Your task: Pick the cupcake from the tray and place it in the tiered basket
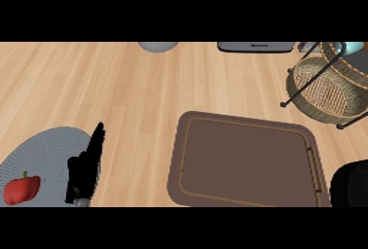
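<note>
The brown tray (248, 165) lies right of the counter's middle, and no cupcake shows on its bare surface. At the far right stands the wicker tiered basket (327, 90) on a black wire frame; its lower bowl looks empty and only a slice of its upper tier (348, 58) is in view. My left hand (84, 168) rests open at the lower left, fingers straight and pointing away from me, beside a grey mat. A black mass at the lower right edge is my right hand (351, 185), just right of the tray. The cupcake is not visible anywhere.
A red bell pepper (22, 189) lies on the round grey mat (43, 151) at the lower left. A grey rounded object (158, 45) and a dark flat appliance (256, 46) sit along the far edge. Bare wooden counter (108, 87) spreads between them.
</note>
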### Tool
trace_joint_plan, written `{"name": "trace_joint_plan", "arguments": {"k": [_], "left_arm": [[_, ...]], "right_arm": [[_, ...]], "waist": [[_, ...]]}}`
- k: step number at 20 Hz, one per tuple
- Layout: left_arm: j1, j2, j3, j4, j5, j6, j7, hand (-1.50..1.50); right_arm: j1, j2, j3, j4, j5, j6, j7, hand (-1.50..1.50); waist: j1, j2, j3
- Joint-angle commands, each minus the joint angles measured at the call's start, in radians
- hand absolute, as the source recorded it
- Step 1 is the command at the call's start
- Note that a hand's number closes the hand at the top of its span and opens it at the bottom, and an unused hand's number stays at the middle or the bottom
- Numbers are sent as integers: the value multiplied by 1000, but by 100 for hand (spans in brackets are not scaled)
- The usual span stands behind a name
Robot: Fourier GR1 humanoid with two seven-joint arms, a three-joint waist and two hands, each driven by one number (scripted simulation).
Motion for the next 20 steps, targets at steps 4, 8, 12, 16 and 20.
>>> {"name": "trace_joint_plan", "arguments": {"k": [4, 8, 12, 16, 20], "left_arm": [[29, 12, 8, 1, 9, -19, 18, 0], [61, 23, 28, -9, 20, -30, -20, 0], [18, -4, 32, 24, 10, -6, 1, 0], [60, 5, 17, -41, 3, -5, 26, 0], [68, 3, 23, -15, -5, -1, -6, 0]], "right_arm": [[45, -158, -135, 26, -44, -157, -6, -150], [107, -291, -216, 97, -94, -108, 7, -150], [185, -423, -306, 183, -159, -12, -16, -150], [312, -568, -378, 280, -204, 150, -60, -150], [465, -614, -420, 354, -227, 294, -163, -150]], "waist": [[-14, 3, -1], [-13, 3, 0], [-19, 5, 1], [-22, 4, 4], [-40, 3, 6]]}}
